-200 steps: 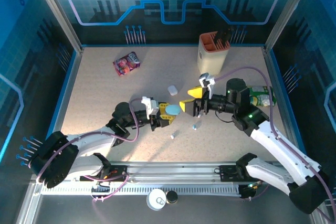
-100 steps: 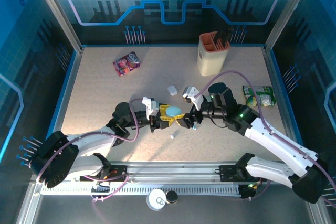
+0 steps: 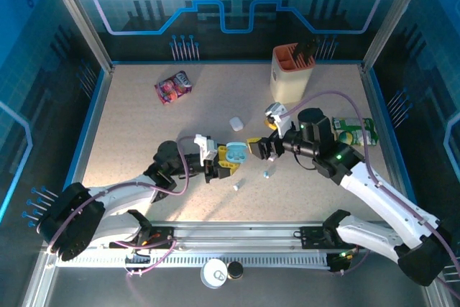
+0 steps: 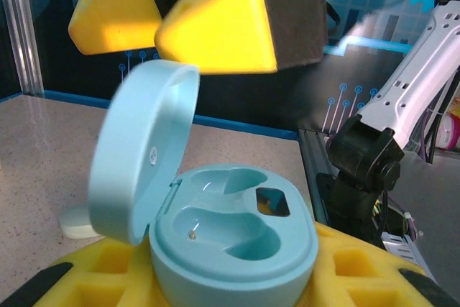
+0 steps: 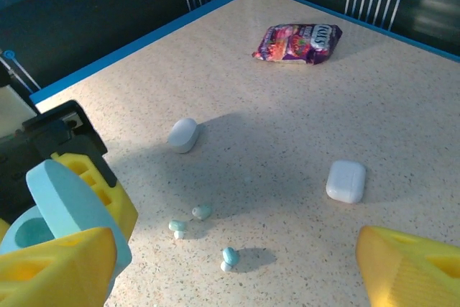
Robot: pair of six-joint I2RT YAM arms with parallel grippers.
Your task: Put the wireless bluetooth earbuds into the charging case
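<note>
With left jaws clamped on the open charging case (image 4: pixel 237 249), right jaws, apart, must fetch the likely earbud (image 3: pixel 236 186) at six o'clock.

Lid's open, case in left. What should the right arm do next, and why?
Probably lower the right gripper to the nearest earbud on the table and grasp it. The case sits clamped in the left gripper, lid up, and both wells look empty. The right jaws stand open and hold nothing.
</note>
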